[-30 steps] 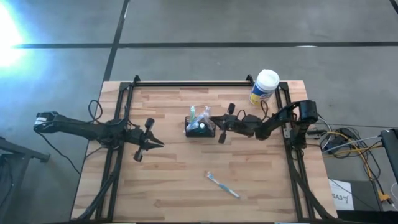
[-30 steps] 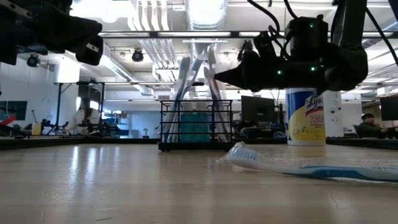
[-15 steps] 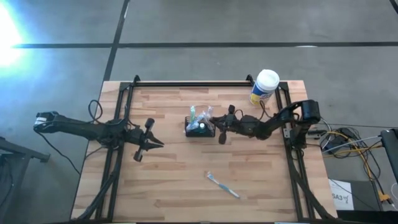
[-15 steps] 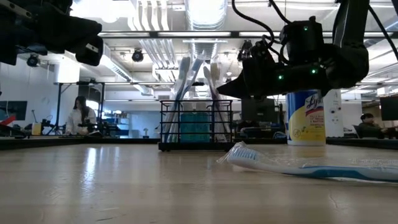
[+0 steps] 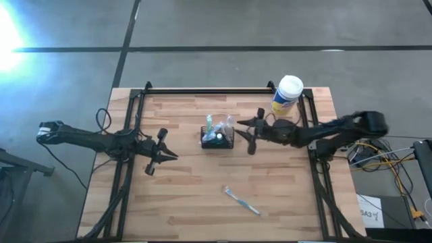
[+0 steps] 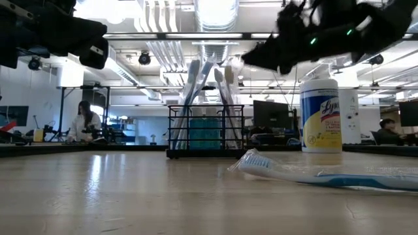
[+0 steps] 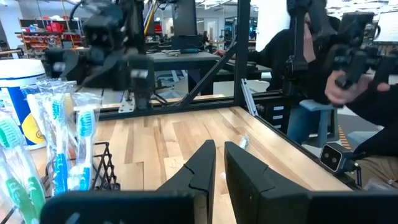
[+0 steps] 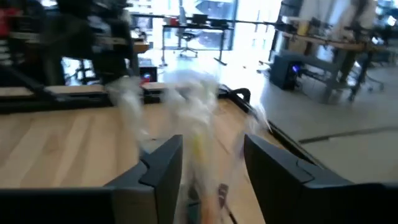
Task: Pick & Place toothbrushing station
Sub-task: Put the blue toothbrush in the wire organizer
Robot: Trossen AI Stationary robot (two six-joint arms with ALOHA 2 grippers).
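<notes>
On pale wood (image 5: 196, 196), black wire-mesh caddy (image 5: 217, 140)

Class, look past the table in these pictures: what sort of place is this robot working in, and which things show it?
Probably a robotics lab or open workshop: two dark robot arms clamped to a pale wooden worktable, rows of ceiling strip lights, and desks with dark monitors behind.

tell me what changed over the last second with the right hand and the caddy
The right hand opened, letting go of a wrapped toothbrush now standing in the black mesh caddy, then drew back toward its own side and rose. The caddy, the left hand, the loose toothbrush and the wipes canister did not move.
</notes>
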